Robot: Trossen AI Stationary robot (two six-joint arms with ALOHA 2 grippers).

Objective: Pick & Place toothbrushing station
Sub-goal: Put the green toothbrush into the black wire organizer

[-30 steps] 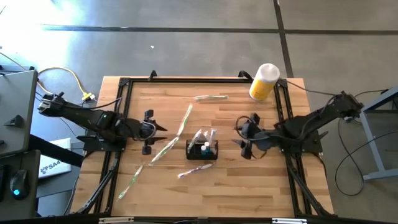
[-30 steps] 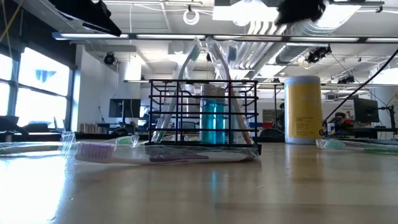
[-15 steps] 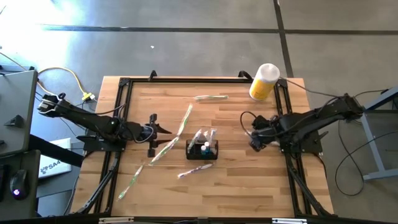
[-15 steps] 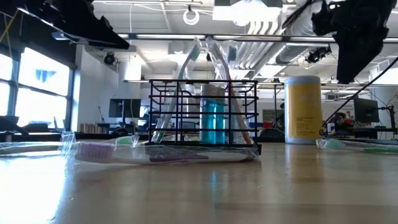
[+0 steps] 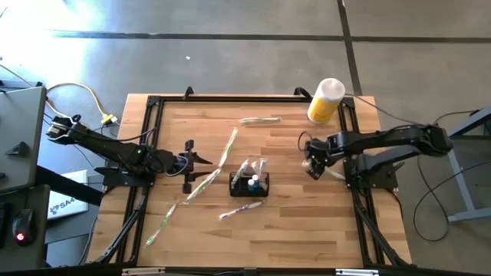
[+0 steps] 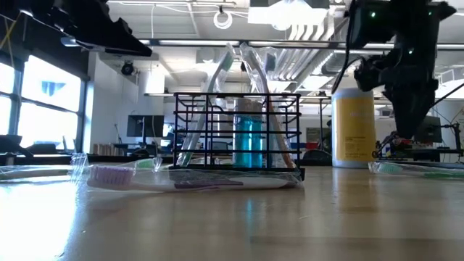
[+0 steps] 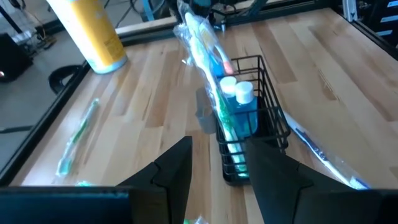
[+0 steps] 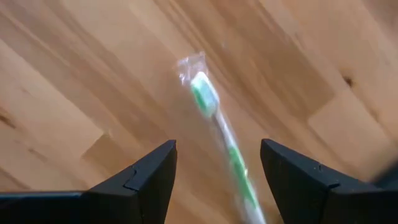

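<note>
The black wire organiser box stands on its base at the table's middle, holding blue bottles with white caps and wrapped toothbrushes; it also shows in the low view and the left wrist view. My left gripper is open and empty, to the left of the box and pointing at it. My right gripper is open and empty near the table's right side. It points down over a clear-wrapped green toothbrush lying flat on the wood, with its fingers on either side and clear of the toothbrush.
A yellow bottle with a white cap stands at the far right. Several wrapped toothbrushes lie on the wood: one near the far edge, two left of the box, one in front of it, one near the front left.
My right gripper has swung away from the box toward the table's right and far edges. It has tipped from pointing level to pointing down, and has come down over the toothbrush near the right edge. My left gripper has edged a little toward the box.
</note>
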